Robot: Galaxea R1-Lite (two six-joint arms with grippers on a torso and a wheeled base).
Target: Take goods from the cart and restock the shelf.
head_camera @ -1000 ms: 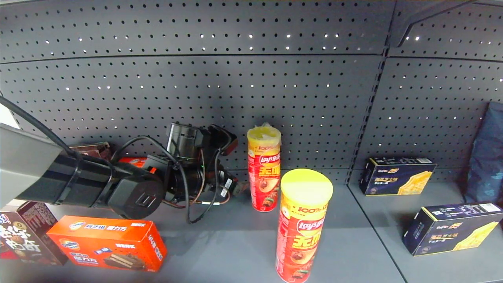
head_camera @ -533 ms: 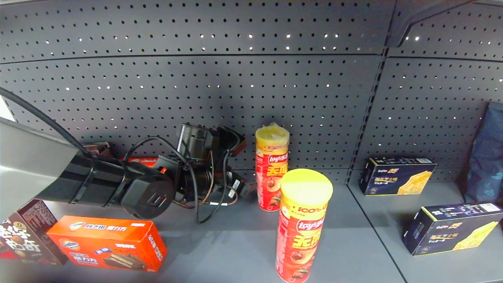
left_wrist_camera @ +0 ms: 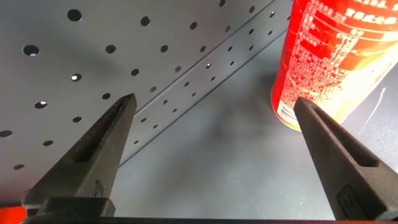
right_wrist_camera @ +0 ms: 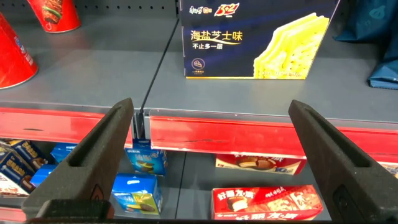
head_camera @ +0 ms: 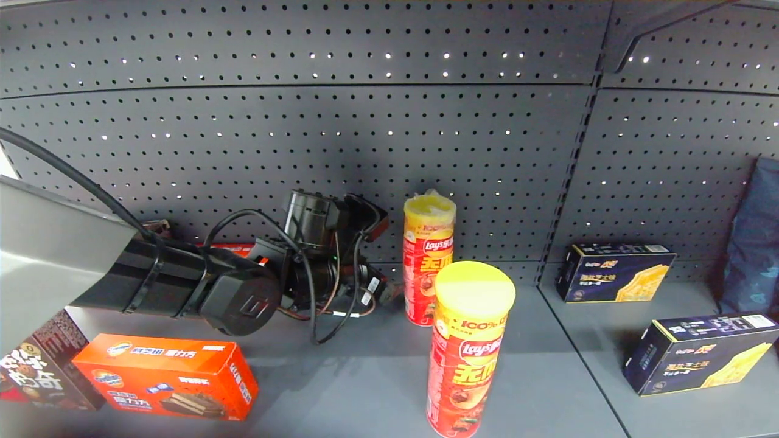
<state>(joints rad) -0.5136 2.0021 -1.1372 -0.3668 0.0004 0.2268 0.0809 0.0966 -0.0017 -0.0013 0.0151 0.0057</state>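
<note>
Two red chips cans with yellow lids stand upright on the grey shelf. The rear can is close to the pegboard back; the front can is nearer the shelf edge. My left gripper lies low on the shelf, just left of the rear can. In the left wrist view this gripper is open with nothing between its fingers, and the rear can stands just past one fingertip. My right gripper is open and empty, in front of the shelf's red front strip.
An orange box and a brown box lie under the left arm. Two dark blue boxes and a dark blue bag sit past the upright divider. Lower shelf goods lie below the strip.
My left arm has moved to the right along the shelf back, and the rear can has shifted right with it. The front can and the boxes stayed put.
</note>
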